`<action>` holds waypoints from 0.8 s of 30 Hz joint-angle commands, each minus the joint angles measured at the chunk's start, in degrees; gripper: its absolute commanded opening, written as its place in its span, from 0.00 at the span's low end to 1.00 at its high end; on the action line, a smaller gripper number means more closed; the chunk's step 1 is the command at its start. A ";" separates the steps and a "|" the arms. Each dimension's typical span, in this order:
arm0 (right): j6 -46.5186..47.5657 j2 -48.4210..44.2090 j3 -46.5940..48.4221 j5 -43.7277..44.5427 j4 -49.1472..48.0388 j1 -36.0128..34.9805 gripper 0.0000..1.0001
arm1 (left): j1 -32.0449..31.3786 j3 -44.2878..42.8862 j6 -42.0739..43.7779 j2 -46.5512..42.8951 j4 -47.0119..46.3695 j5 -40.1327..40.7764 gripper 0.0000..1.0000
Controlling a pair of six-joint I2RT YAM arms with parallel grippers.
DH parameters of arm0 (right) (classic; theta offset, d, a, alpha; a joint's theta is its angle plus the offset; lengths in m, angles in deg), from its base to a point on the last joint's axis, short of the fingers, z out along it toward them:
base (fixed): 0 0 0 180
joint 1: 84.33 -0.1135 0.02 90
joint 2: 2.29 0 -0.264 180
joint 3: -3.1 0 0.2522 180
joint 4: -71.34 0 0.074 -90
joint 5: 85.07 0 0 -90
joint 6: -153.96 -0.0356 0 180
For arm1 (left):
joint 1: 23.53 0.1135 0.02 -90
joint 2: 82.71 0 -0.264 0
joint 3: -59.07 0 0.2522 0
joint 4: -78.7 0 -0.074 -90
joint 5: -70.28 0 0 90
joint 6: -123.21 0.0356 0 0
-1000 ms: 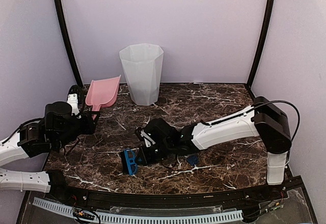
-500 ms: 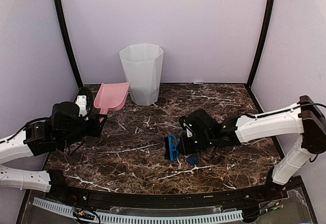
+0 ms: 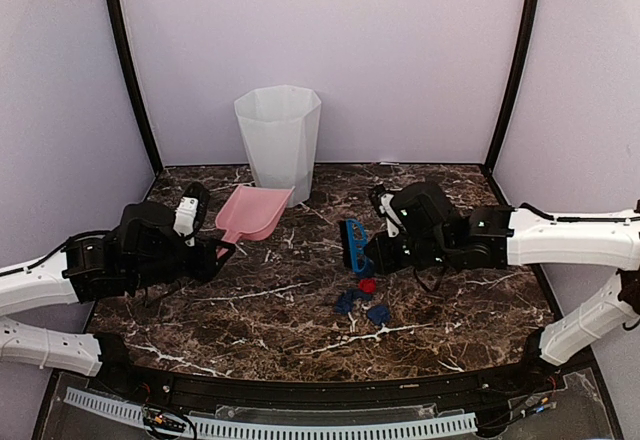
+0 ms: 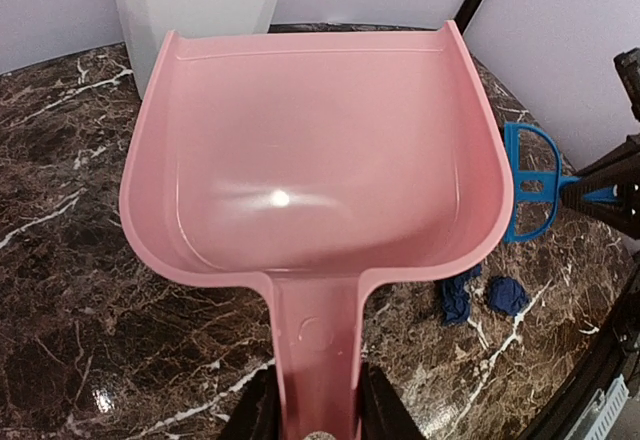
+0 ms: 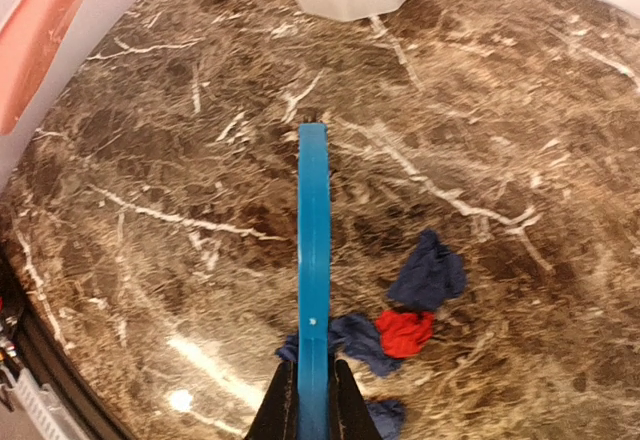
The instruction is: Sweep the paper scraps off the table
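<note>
My left gripper (image 4: 312, 412) clamped on the pink dustpan (image 4: 310, 150) handle, handle's end cut off below, my right gripper (image 5: 312, 402) pinching the blue brush (image 5: 312, 240), seen edge-on with bristles hidden, paper scraps (image 5: 428, 272), navy and red, clustered on the table (image 5: 150, 210) near the brush, one partly behind it.

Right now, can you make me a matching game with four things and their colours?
Things:
1. dustpan
2. brush
3. bin
4. table

Colours:
a. white
b. brown with white veins
c. pink
d. blue

Pairs: 1-c, 2-d, 3-a, 4-b.
</note>
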 commanded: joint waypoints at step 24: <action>26.50 -4.86 -9.73 2.42 -15.09 13.64 0.00 | -14.79 -12.62 2.23 16.59 19.72 -17.74 0.00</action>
